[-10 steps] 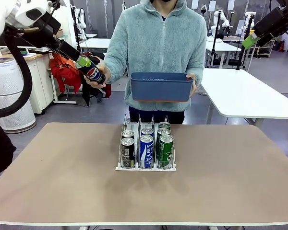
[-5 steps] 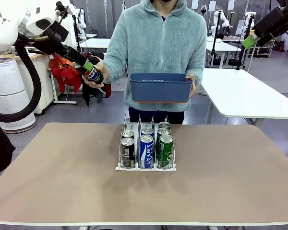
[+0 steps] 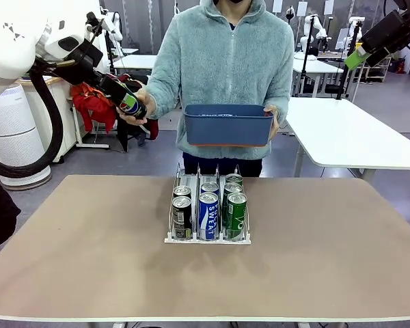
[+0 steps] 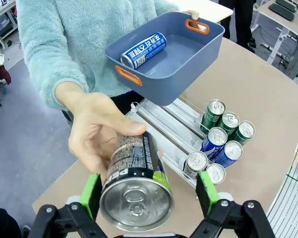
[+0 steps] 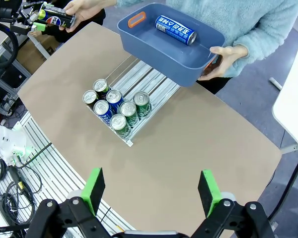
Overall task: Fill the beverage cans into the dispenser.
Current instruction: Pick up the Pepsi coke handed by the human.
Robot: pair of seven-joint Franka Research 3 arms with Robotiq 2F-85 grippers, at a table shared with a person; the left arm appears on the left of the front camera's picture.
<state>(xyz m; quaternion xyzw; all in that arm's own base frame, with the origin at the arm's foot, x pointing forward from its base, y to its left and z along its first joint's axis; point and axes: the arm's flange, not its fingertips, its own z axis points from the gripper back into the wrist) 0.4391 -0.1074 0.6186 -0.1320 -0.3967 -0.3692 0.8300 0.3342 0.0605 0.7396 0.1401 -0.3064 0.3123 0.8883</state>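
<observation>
A person's hand holds a black Pepsi can [image 3: 131, 106] up at the far left, above the table's far edge. My left gripper [image 3: 125, 100] stands open around that can [image 4: 136, 191], its green pads [image 4: 92, 193] on either side and a gap on one side. The clear dispenser [image 3: 174, 239] sits mid-table with several cans in three lanes: black [image 3: 182, 212], blue [image 3: 208, 215] and green [image 3: 236, 215]. High at the far right my right gripper [image 3: 355, 58] hangs open and empty, looking down on the dispenser [image 5: 139, 79].
The person's other hand holds a blue bin [image 3: 229, 126] above the dispenser's far end; one blue can [image 4: 144, 49] lies inside it [image 5: 175, 29]. The brown table [image 3: 89, 260] is bare around the dispenser. White tables stand behind at the right.
My left arm has swung further into the picture and the gripper has slid along the Pepsi can, which shifted slightly left. The bin, the dispenser and the right arm stayed put.
</observation>
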